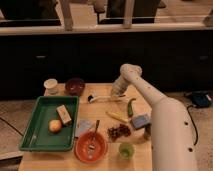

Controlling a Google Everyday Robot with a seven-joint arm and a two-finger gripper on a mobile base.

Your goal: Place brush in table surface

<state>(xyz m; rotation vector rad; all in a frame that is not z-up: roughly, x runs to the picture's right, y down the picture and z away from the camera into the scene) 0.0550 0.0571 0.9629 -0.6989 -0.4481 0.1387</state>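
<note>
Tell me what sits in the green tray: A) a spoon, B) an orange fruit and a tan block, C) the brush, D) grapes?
B: the green tray holds an orange fruit and a tan block; the gripper is at the brush, outside the tray.
</note>
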